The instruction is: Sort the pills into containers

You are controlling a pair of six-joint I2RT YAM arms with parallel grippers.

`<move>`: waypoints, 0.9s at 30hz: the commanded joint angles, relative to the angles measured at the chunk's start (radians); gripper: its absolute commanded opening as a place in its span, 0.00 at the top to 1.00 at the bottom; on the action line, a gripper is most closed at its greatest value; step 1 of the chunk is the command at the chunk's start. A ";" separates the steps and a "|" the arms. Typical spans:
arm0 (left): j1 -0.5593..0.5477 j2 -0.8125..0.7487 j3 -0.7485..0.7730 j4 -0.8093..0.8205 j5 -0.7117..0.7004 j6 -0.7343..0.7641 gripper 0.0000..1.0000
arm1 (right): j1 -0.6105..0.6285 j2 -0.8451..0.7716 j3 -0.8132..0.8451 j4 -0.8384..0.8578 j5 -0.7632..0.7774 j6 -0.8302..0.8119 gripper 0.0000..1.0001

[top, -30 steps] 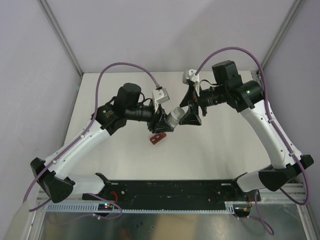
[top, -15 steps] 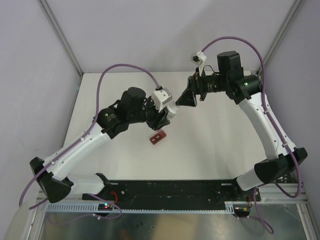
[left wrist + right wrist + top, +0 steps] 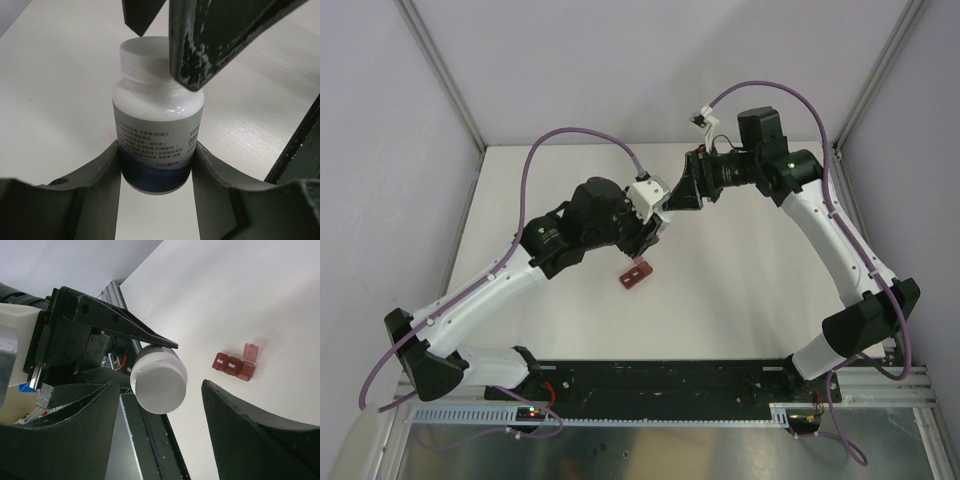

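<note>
Dark red pill box (image 3: 634,274) lies on the white table (image 3: 750,290), nearer my bases than my left gripper (image 3: 156,160) in the overhead view, and touched by neither hand. From my right wrist I see its three compartments in a row (image 3: 234,364): the end lid (image 3: 250,351) is flipped up, while the other two carry white lettering and are down. I cannot tell whether anything is inside.

My left fingers (image 3: 107,167) are clamped on the lower part of a small white bottle (image 3: 157,115), one on each side of its dark blue label band. The bottle is held up off the table, its white ribbed cap (image 3: 142,57) pointing toward my right arm.

My right gripper (image 3: 160,382) faces that cap end on, fingers spread wide to either side of it. From the right wrist view a gap shows between each finger and the cap, so they are not gripping it. Both arms meet above the middle of the table.
</note>
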 commanded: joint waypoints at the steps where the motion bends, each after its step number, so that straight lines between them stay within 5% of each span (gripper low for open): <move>1: -0.011 -0.001 0.050 0.025 -0.039 0.021 1.00 | 0.016 0.012 -0.007 0.041 -0.027 0.021 0.32; 14: -0.011 -0.009 0.040 0.025 0.023 0.028 1.00 | 0.021 0.008 -0.012 0.032 -0.068 -0.024 0.74; 18: 0.009 -0.025 0.027 0.010 0.212 0.041 1.00 | 0.023 -0.006 0.029 -0.040 -0.114 -0.175 0.90; 27: 0.071 -0.051 0.039 -0.047 0.707 0.047 1.00 | 0.071 -0.127 0.049 -0.201 -0.147 -0.597 0.95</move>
